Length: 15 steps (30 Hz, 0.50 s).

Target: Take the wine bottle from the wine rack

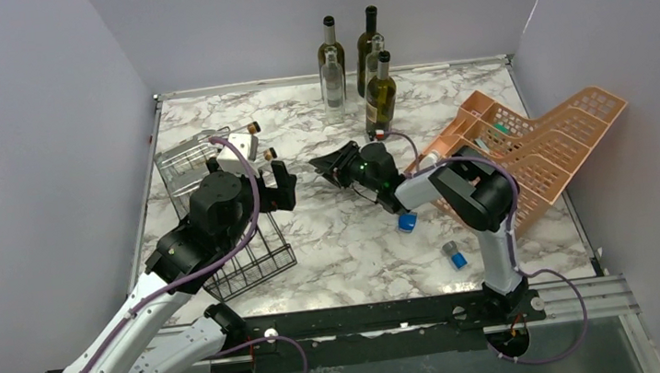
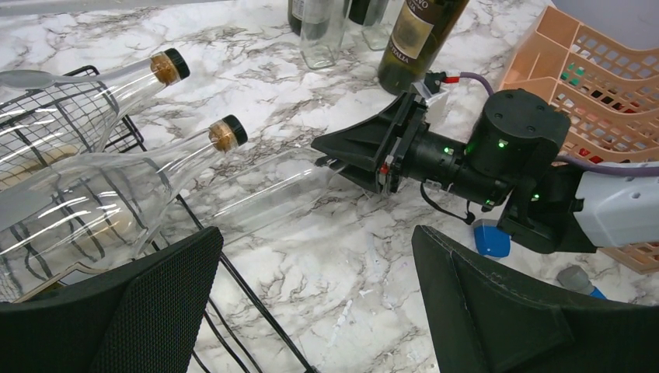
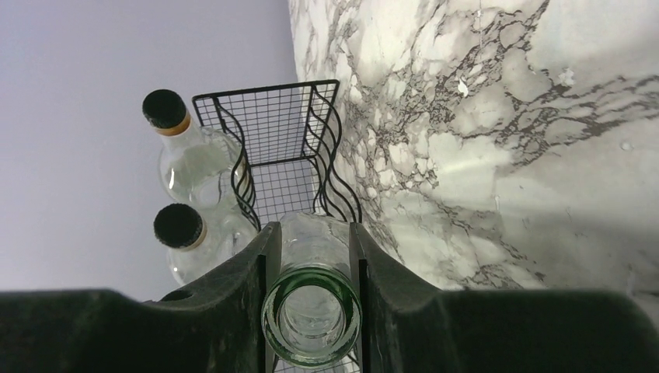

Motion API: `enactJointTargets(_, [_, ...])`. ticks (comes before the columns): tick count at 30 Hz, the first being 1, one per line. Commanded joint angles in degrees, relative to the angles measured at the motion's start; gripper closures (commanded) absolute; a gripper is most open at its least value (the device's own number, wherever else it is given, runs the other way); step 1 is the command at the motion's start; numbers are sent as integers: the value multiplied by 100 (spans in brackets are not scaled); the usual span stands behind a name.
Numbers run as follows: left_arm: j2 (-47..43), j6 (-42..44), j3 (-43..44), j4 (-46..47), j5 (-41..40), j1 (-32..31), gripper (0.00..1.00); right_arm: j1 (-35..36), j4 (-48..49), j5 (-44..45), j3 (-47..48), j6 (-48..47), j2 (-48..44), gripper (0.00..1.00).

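Extracting clear bottle [image 2: 264,194] from wine rack [image 1: 251,260]: neck pinched in right gripper [image 3: 311,241], left gripper [image 2: 317,256] gaping empty over rack. Next: draw straight back from rack, level

Your left arm [image 1: 136,318] stretched forward, the left gripper [image 2: 315,233] spread wide and empty. Your right arm [image 1: 487,216] folded across leftward, the right gripper [image 1: 322,163] clamped on the wine bottle [image 2: 264,194] at its neck.

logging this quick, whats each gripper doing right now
left gripper: open, holding nothing
right gripper: closed on the neck of the clear wine bottle
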Motion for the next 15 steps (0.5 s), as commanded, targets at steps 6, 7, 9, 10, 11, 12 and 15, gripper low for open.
enactJointTargets(6, [-33, -111, 108, 163, 170, 20, 1, -363, 256, 108, -1123, -64, -847, 76])
enactJointTargets(7, [-31, -111, 106, 176, 170, 16, 1, -381, 222, 112, -1209, -98, -940, 76])
enactJointTargets(9, [-9, -99, 92, 201, 169, 21, 1, -401, 120, 103, -1292, -217, -1065, 75])
enactJointTargets(10, [3, -90, 95, 213, 175, 18, 1, -407, 41, 51, -1253, -271, -1063, 74])
enactJointTargets(11, [19, -81, 99, 233, 178, 12, 1, -411, 14, -10, -1223, -276, -1050, 74])
enactJointTargets(12, [39, -72, 106, 248, 187, 17, 1, -412, 92, -68, -1240, -272, -1025, 74])
enactJointTargets(15, [91, -58, 172, 263, 229, 18, 1, -412, 134, -157, -1302, -274, -1050, 74])
